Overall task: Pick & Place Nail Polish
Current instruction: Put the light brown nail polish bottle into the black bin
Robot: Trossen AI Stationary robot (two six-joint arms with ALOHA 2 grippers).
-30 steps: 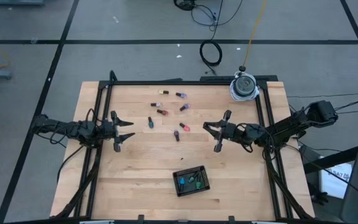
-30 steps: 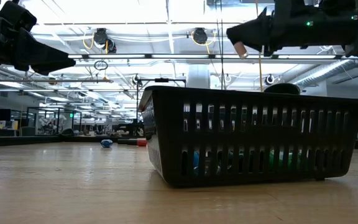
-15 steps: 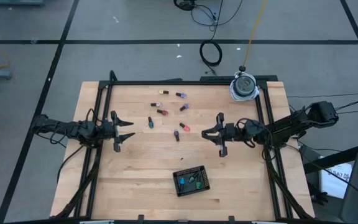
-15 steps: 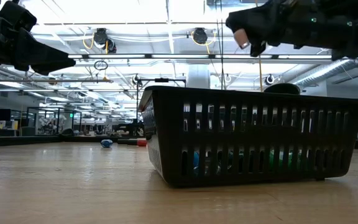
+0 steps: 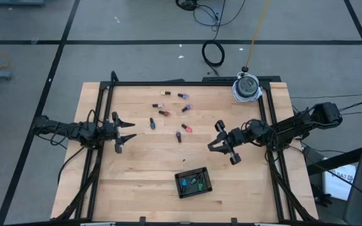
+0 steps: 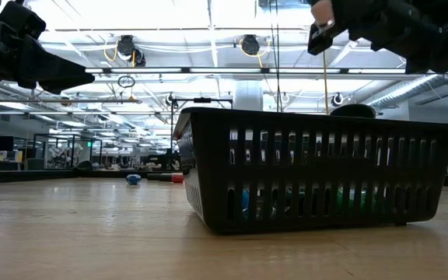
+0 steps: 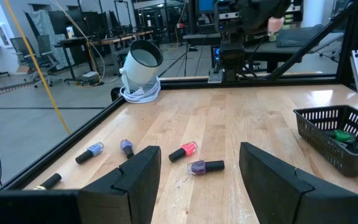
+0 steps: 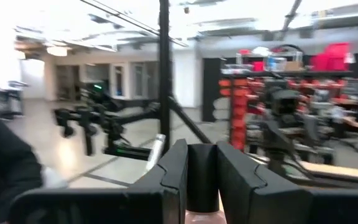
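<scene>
My right gripper (image 5: 221, 142) is clamped on a nail polish bottle (image 8: 202, 177) with a dark cap, which stands up between my fingers (image 8: 166, 180), and it hangs above the table. The black basket (image 5: 193, 182) lies from it toward the front edge and a little to the left side, so I judge the carry must go that way. My left gripper (image 5: 126, 132) waits with jaws apart, and the loose bottles (image 5: 180, 128) lie between the two arms.
</scene>
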